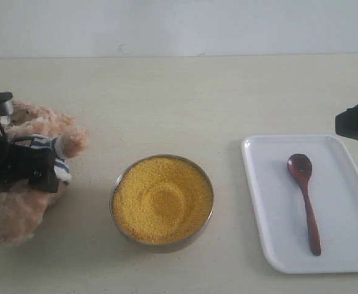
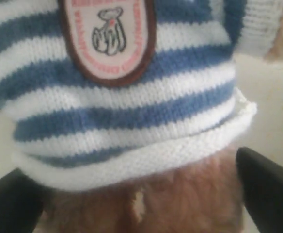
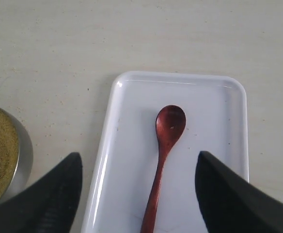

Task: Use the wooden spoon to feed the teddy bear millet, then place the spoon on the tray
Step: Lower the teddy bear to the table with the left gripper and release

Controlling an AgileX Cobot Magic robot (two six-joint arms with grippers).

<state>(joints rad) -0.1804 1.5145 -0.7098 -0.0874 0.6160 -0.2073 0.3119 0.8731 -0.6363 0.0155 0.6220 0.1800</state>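
The spoon (image 1: 304,199) lies on the tray (image 1: 350,257) at right, bowl end far. The right gripper (image 3: 137,156) hangs over the tray's far right corner, spread and empty. At left, the left gripper (image 2: 132,165) is released, jaws wide either side of the bear (image 2: 132,121). Millet (image 1: 162,199) sits between

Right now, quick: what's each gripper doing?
Left gripper: open, straddling the fluffy light-brown teddy bear in a striped shirt.
Right gripper: open, empty, over the dark reddish-brown wooden spoon on the flat white tray.

Round metal bowl (image 1: 160,247), beige tabletop (image 1: 179,98), pale wall (image 1: 179,24) behind
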